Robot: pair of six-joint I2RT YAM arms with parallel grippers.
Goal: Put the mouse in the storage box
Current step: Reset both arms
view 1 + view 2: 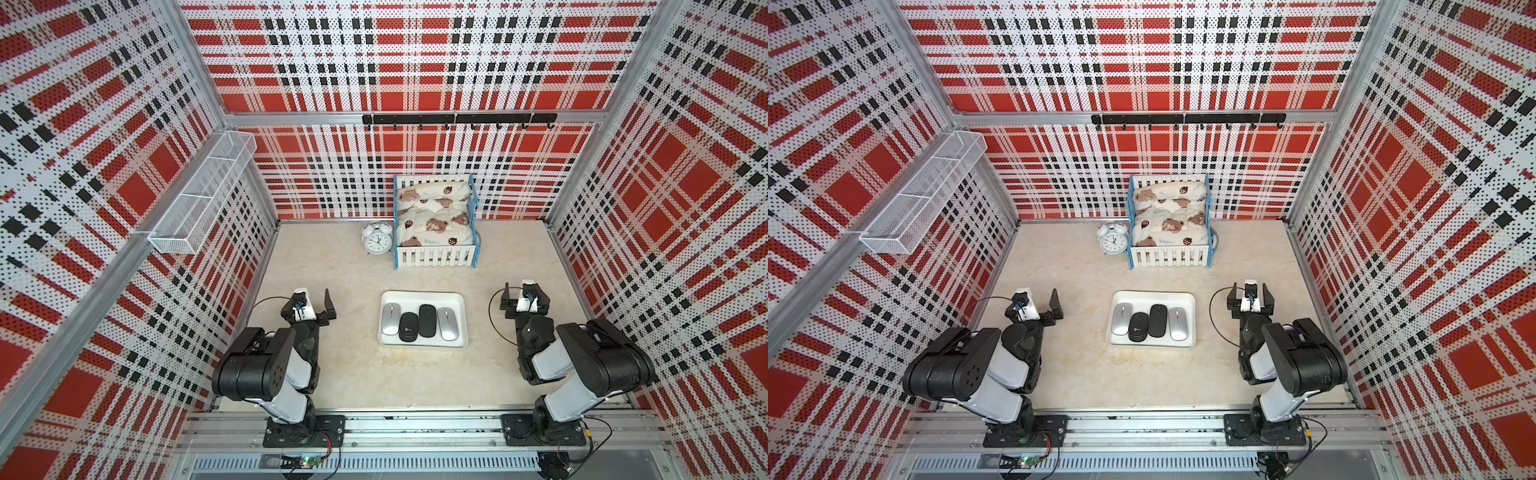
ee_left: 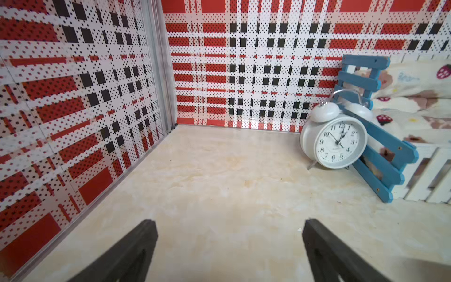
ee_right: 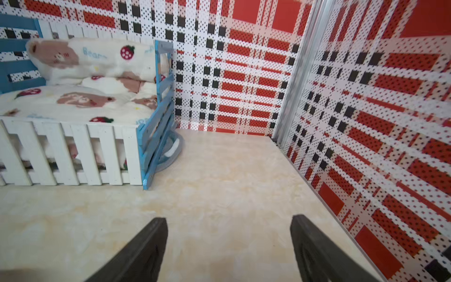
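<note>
Shallow white storage box (image 1: 422, 294) with rounded corners sat mid-table, four mice (image 1: 427, 320) side by side inside, bare table (image 1: 374, 374) all round, left gripper (image 2: 229, 222) and right gripper (image 3: 228, 218) gaped wide, empty, either side

Three walls (image 1: 415, 62) of perforated panel, printed in red, white and black plaid, closed the space in at the back and both sides. Aluminium posts (image 1: 201, 75) stood at the back corners, and a crossbar of the same metal ran along the back wall. A black hook rail (image 1: 457, 119) hung on that bar. A white wire basket (image 1: 203, 195) was fixed high on the left wall. The floor (image 1: 353, 374) was pale cream with a marbled look. Against the back wall stood a toy bed (image 1: 434, 216) with white pickets, blue sides and bear-print bedding. A white alarm clock (image 1: 377, 242) stood just beside it, on its left. The light was bright and even.
</note>
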